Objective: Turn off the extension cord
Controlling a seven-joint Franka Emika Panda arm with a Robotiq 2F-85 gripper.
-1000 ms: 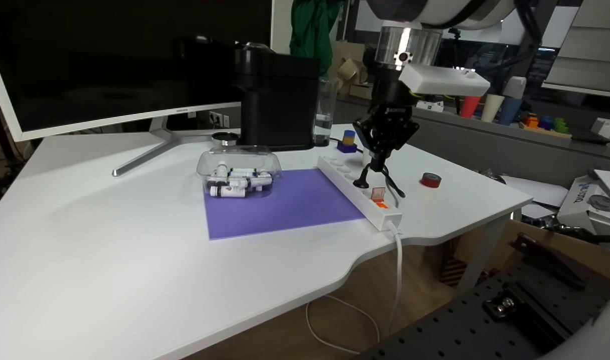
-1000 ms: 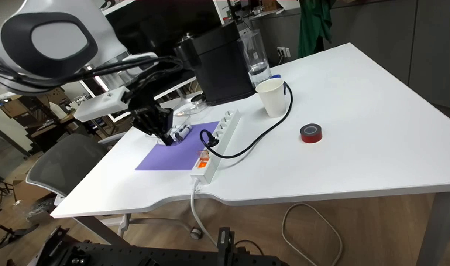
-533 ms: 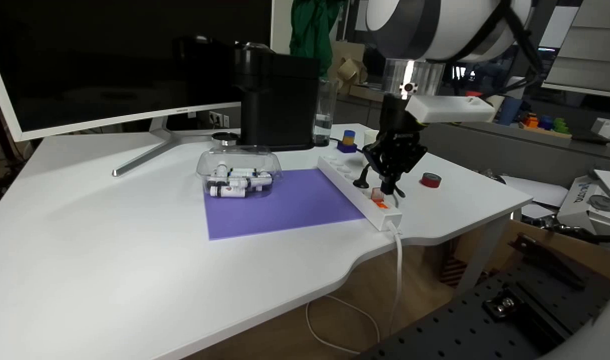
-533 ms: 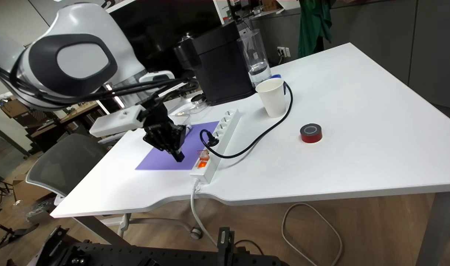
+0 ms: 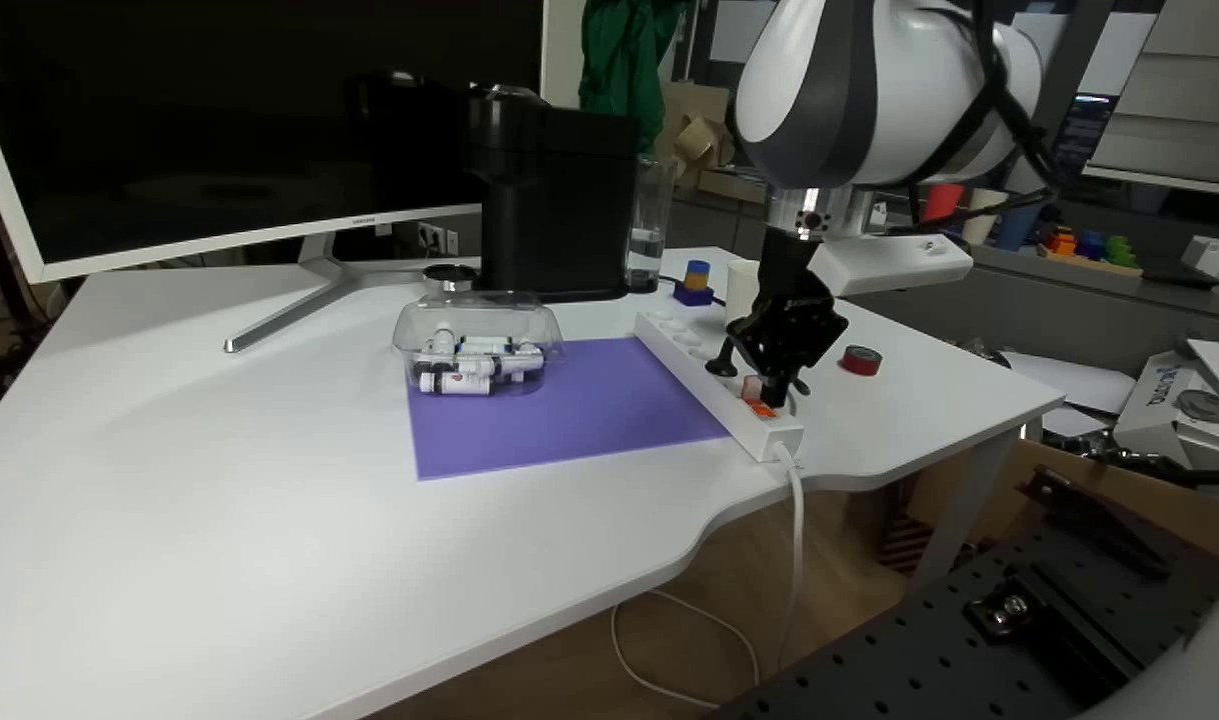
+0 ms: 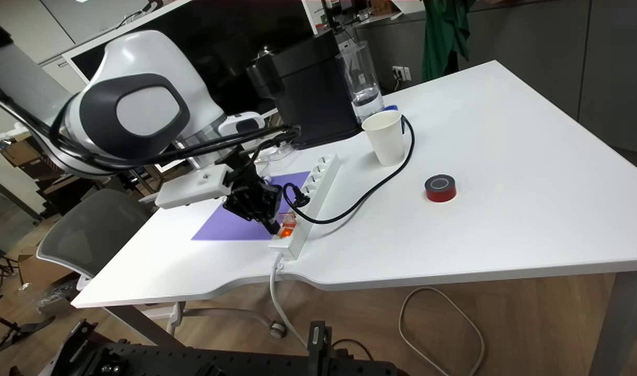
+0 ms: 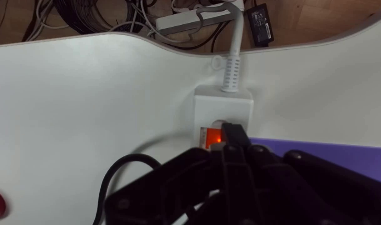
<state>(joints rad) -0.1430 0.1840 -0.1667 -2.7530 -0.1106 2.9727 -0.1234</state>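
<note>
Extension cord [image 7: 221, 107] is looking like smooth white plastic; flip cover [image 6: 289, 220] is showing translucent red-orange plastic. Gripper [image 7: 235, 134] is looking dull black, arm shell [image 5: 904, 90] is shining in smooth white, collar [image 5: 784, 208] is gleaming like polished metal. Tabletop [image 6: 506, 172] is showing smooth, satiny white. Monitor screen [image 5: 219, 110] is reflecting, glossy. Clear tub [image 5: 479, 312] is glinting like thin plastic. Cup [image 6: 387, 143] is looking like matt paper, purple sheet [image 5: 569, 420] matt, smooth, green cloth [image 5: 624, 70] soft. Floor [image 7: 321, 18] is showing wood grain.
</note>
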